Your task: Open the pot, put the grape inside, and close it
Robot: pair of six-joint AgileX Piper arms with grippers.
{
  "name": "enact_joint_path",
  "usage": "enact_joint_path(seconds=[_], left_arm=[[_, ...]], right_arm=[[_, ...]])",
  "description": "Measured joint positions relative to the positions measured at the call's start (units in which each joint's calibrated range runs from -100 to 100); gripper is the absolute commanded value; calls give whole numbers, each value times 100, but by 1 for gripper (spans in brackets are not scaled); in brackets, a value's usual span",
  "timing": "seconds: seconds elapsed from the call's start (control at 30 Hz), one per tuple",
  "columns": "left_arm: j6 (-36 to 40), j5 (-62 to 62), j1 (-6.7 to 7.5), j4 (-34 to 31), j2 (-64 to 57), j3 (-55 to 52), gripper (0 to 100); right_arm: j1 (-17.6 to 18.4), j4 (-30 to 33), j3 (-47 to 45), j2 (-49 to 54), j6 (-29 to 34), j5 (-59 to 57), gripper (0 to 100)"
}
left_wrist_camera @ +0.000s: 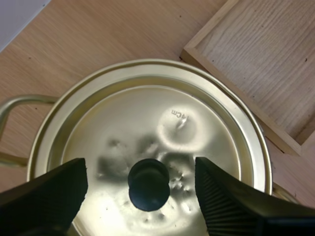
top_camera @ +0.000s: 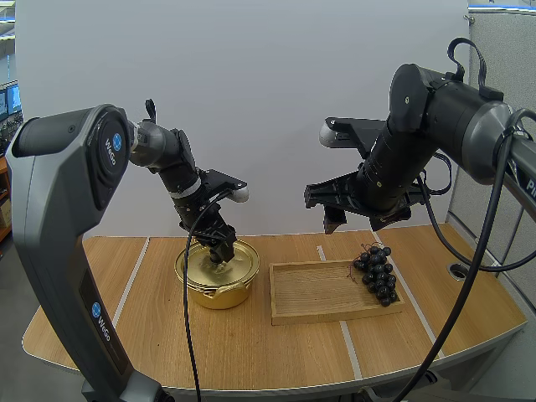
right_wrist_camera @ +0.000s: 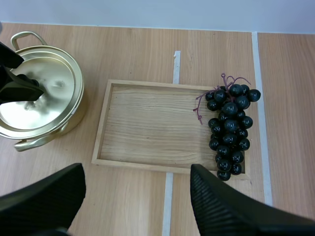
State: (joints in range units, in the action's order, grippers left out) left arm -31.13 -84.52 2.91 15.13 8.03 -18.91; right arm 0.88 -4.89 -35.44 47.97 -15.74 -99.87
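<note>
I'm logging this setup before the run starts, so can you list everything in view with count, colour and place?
pot: one, gold, on the table left of the tray
lid: one, gold, seated on the pot
knob: one, black, centre of the lid
grapes: one bunch, dark purple, at the tray's right end
tray: one, light wood, mid-table, otherwise bare
table: one, light wood with pale stripes
left gripper: black, open, fingers either side of the knob
right gripper: black, open, raised above the tray's near edge
</note>
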Motion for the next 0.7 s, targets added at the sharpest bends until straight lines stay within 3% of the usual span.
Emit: enact_joint_path(seconds=[0.53,0.6,0.67,0.7], left_arm=[[8,-335,0,0,34,0,100],[8,-335,0,0,34,0,89],[8,-335,0,0,34,0,60],[8,-335,0,0,34,0,55]], right_arm=[[0,-11,0,0,0,0,100],[0,-11,0,0,0,0,100],[0,-11,0,0,0,0,100],[0,-11,0,0,0,0,100]])
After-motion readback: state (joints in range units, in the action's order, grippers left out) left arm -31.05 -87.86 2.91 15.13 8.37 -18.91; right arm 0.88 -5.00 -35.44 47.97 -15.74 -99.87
